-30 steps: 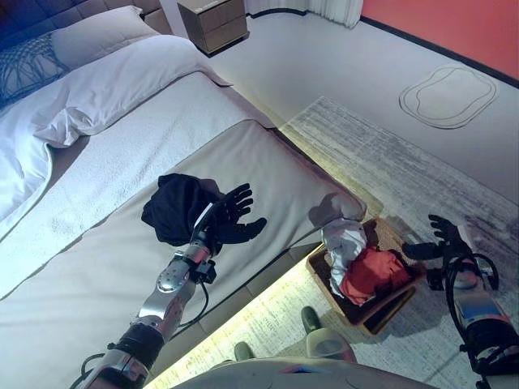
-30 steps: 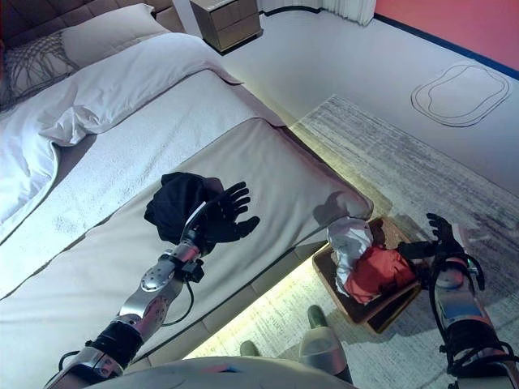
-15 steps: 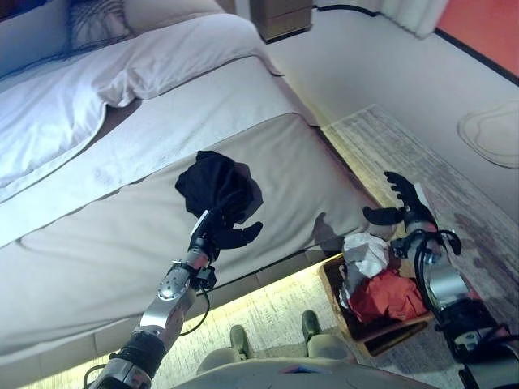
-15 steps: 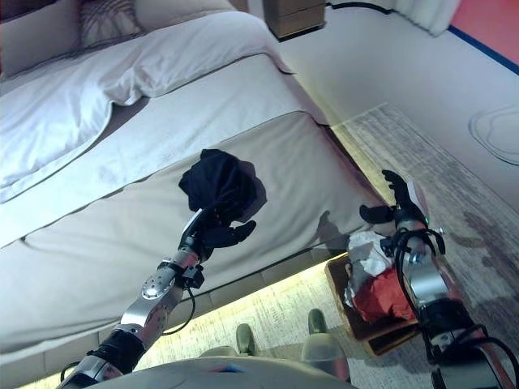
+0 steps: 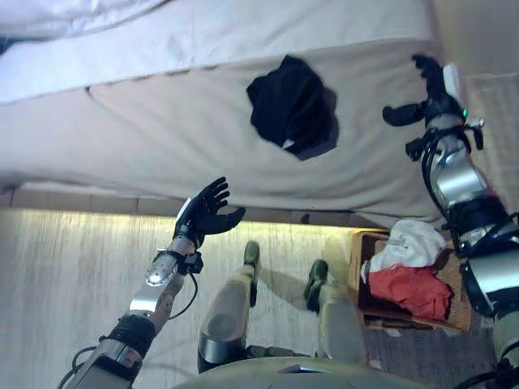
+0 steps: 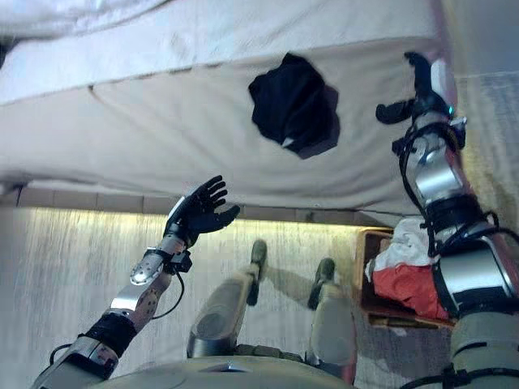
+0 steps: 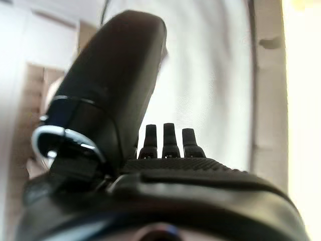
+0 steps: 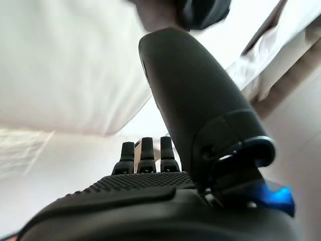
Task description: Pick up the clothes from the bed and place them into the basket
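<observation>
A black garment (image 5: 290, 113) lies bunched on the beige cover of the bed (image 5: 146, 138), near its front edge. A brown basket (image 5: 362, 247) stands on the floor at the lower right and holds a white cloth (image 5: 409, 241) and a red cloth (image 5: 415, 289). My left hand (image 5: 204, 215) is open and empty, in the air just in front of the bed's edge, down-left of the garment. My right hand (image 5: 431, 91) is open and empty over the bed's right end, to the right of the garment. Both wrist views show straight fingers (image 7: 164, 141) and straight fingers (image 8: 142, 150).
A lit strip runs along the bed's base (image 5: 97, 212). A pale rug (image 5: 65, 284) covers the floor in front of the bed. White bedding (image 5: 203, 24) lies further back on the bed.
The camera has swung to face the bed head-on. My left hand has moved away from the black garment and back past the bed's edge. My right hand has risen from the basket to the bed's right end.
</observation>
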Available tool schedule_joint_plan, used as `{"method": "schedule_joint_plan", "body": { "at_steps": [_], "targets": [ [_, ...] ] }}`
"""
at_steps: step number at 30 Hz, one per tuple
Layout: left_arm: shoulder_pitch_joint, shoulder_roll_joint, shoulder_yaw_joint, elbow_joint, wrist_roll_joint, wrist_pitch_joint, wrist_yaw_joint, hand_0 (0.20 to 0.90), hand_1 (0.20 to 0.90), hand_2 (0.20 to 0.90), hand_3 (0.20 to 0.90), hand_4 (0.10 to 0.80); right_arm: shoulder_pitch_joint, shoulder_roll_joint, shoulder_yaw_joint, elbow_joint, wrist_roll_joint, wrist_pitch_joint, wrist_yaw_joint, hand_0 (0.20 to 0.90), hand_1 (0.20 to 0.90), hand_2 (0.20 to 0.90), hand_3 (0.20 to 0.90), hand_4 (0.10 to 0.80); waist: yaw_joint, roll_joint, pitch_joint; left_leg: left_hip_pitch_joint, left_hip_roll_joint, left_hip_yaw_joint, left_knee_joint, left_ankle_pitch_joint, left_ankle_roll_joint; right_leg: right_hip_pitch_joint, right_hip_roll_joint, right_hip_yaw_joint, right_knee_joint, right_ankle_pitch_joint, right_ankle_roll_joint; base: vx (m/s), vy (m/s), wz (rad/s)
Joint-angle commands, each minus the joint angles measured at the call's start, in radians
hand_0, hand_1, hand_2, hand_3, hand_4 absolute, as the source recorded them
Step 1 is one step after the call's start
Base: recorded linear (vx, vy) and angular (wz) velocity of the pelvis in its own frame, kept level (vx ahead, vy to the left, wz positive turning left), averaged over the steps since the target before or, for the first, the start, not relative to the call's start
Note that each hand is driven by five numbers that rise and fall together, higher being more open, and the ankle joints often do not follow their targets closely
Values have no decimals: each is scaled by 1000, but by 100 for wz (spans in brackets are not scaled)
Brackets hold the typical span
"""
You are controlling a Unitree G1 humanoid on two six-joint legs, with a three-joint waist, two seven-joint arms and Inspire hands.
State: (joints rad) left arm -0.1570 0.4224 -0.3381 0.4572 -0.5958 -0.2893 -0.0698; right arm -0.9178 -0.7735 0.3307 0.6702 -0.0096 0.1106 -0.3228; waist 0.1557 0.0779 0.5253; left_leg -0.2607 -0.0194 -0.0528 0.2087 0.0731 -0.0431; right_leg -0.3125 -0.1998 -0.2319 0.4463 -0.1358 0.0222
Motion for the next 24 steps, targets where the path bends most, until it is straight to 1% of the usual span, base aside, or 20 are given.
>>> {"method": "schedule_joint_plan", "body": {
  "at_steps": [1,4,5,7,10,13,15,16,19,20,22,24],
  "targets": [
    [13,36,9,-149,-45,-124,-13,900,900,900,900,800,-159,-60,77,-88,10,-5,-87,900,900,900,900,800,38,-9,-21,-106,-36,-29,244,-195,21,-23,18,-37,117,-63,-61,-95,12,27],
    [22,39,7,-174,-51,-124,-4,900,900,900,900,800,-195,-64,96,-85,13,22,-83,900,900,900,900,800,53,1,-5,-162,-54,-32,293,-205,27,-71,2,-46,183,-86,-70,4,15,29],
    [30,39,3,-179,-57,-128,1,900,900,900,900,800,-207,-62,106,-79,18,32,-81,900,900,900,900,800,59,2,-5,-175,-61,-33,322,-235,26,-83,0,-37,215,-116,-64,72,12,25],
    [44,43,3,-204,-69,-134,-8,900,900,900,900,800,-230,-58,114,-58,46,41,-77,900,900,900,900,800,72,7,-5,-228,-70,-31,368,-253,35,-130,-14,-42,264,-132,-69,31,15,23],
    [72,55,-5,-264,-101,-141,-19,900,900,900,900,800,-261,-55,124,-21,35,54,-75,900,900,900,900,800,95,16,-5,-317,-83,-37,444,-274,45,-204,-25,-50,328,-148,-74,6,5,18],
    [84,59,-13,-286,-129,-158,-23,900,900,900,900,800,-304,-57,147,3,23,90,-65,900,900,900,900,800,106,22,-5,-374,-87,-43,481,-280,50,-254,-23,-51,359,-154,-76,5,0,14],
    [98,65,-18,-326,-156,-173,-27,900,900,900,900,800,-355,-74,182,54,37,98,-63,900,900,900,900,800,119,33,-5,-439,-95,-45,520,-287,58,-317,-21,-50,395,-162,-80,-12,11,4],
    [97,65,-17,-327,-156,-173,-27,900,900,900,900,800,-358,-74,184,55,37,97,-63,900,900,900,900,800,119,33,-5,-442,-95,-45,522,-288,58,-319,-21,-50,397,-163,-80,0,0,0],
    [124,86,-14,-397,-190,-190,-17,900,900,900,900,800,-442,-104,240,132,34,152,-55,900,900,900,900,800,141,52,-5,-539,-107,-46,591,-300,71,-420,-22,-45,470,-180,-85,0,0,0],
    [127,88,-13,-403,-194,-193,-14,900,900,900,900,800,-454,-108,248,141,36,160,-53,900,900,900,900,800,143,55,-5,-550,-109,-47,600,-302,72,-432,-23,-44,479,-183,-85,-2,-10,6],
    [145,102,-3,-446,-213,-204,-1,900,900,900,900,800,-513,-128,292,203,39,171,-36,900,900,900,900,800,160,70,-5,-625,-117,-49,653,-309,84,-512,-29,-37,534,-193,-87,-13,-4,9],
    [153,105,4,-462,-217,-205,9,900,900,900,900,800,-537,-134,314,231,64,171,-31,900,900,900,900,800,167,75,-5,-653,-119,-48,671,-311,87,-542,-30,-35,555,-198,-87,-7,-4,12]
  ]
}}
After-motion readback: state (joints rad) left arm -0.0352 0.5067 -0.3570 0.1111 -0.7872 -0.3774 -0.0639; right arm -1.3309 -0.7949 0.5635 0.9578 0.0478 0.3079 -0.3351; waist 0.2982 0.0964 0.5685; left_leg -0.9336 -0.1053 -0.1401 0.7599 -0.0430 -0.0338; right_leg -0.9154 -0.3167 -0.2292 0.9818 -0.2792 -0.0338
